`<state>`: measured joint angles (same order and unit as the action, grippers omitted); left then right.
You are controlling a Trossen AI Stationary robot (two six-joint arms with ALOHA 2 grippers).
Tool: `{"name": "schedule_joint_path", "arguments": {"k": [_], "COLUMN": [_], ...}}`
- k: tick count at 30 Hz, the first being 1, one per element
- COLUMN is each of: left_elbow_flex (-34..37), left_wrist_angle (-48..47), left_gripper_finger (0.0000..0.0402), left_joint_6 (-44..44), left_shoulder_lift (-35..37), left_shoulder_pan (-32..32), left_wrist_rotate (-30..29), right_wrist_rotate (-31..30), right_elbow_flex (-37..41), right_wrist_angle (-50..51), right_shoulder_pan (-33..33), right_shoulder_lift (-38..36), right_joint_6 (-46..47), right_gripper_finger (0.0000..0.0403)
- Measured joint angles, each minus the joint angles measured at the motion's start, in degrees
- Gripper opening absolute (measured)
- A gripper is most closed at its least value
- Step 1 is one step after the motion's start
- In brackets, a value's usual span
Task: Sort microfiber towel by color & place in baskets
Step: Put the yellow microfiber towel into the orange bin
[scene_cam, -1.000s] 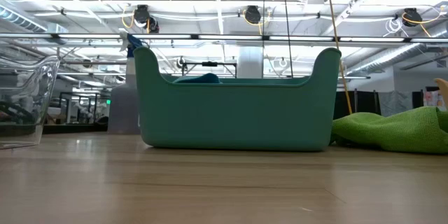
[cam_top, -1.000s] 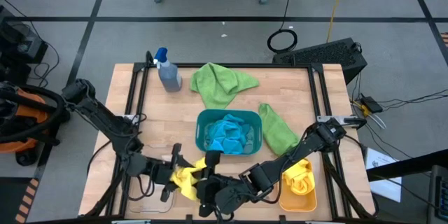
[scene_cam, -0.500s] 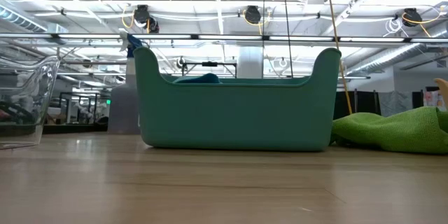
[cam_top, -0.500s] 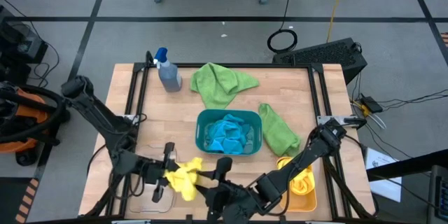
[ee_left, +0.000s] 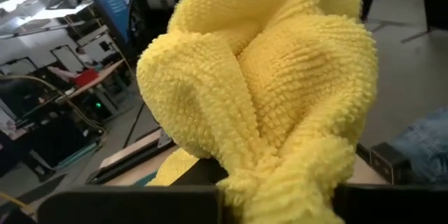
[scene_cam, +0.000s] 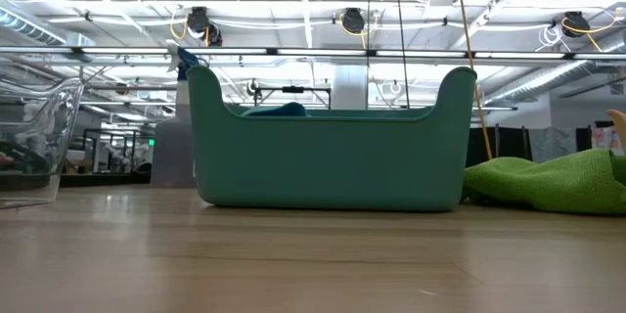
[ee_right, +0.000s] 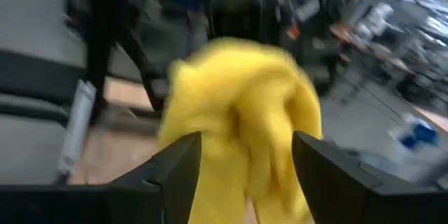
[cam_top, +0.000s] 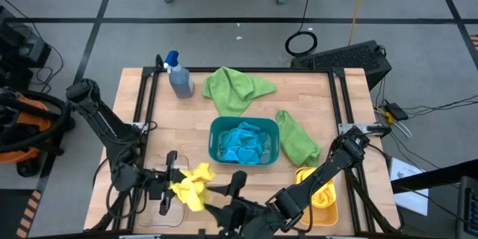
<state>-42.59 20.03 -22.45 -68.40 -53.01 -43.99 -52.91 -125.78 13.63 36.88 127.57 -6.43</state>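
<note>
High view: left gripper (cam_top: pixel 173 190) pinching a crumpled yellow microfiber towel (cam_top: pixel 190 187) above the table's near edge; right gripper (cam_top: pixel 236 187) just beside, fingers spread, empty. Judging best: holding it high, short of the orange rounded plastic basket (cam_top: pixel 320 210) beyond the right gripper.

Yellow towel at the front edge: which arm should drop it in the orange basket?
Probably the left: its tool is shut on the yellow towel. The right tool is open beside it, though nearer the orange basket.
</note>
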Motion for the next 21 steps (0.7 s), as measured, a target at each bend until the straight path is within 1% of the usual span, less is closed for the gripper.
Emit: {"name": "schedule_joint_path", "arguments": {"k": [2,4,8,9,15,18,21], "left_elbow_flex": [0.00,0.00,0.00,0.00,0.02,0.04,0.04], "left_wrist_angle": [-0.38,-0.50,-0.71,-0.71,-1.38,-1.50,-1.14], "left_gripper_finger": [0.0035,0.0035,0.0035,0.0035,0.0043,0.0052,0.0055], "left_joint_6": [-0.47,-0.47,-0.47,-0.47,-0.47,-0.47,-0.44], "left_shoulder_lift": [-0.02,-0.02,-0.02,-0.02,-0.04,-0.04,-0.04], "left_shoulder_pan": [0.00,0.00,0.00,0.00,0.00,0.01,0.00], "left_wrist_rotate": [0.02,0.04,0.04,0.04,0.04,0.06,1.60], "right_wrist_rotate": [2.56,4.49,10.72,11.23,9.81,9.91,9.92], "right_elbow_flex": [0.00,0.00,0.00,0.00,0.04,0.04,0.04], "right_wrist_angle": [-4.37,-6.22,-2.09,-1.17,4.35,5.98,7.03], "right_shoulder_pan": [-0.42,-1.13,-3.34,-3.76,-5.68,-6.22,-6.21], "right_shoulder_lift": [0.00,0.00,0.36,0.66,1.18,1.20,1.20], "right_joint_6": [-2.65,-3.42,0.06,1.35,11.56,14.70,16.87], "right_gripper_finger": [0.0222,0.0227,0.0230,0.0230,0.0227,0.0228,0.0231]}}
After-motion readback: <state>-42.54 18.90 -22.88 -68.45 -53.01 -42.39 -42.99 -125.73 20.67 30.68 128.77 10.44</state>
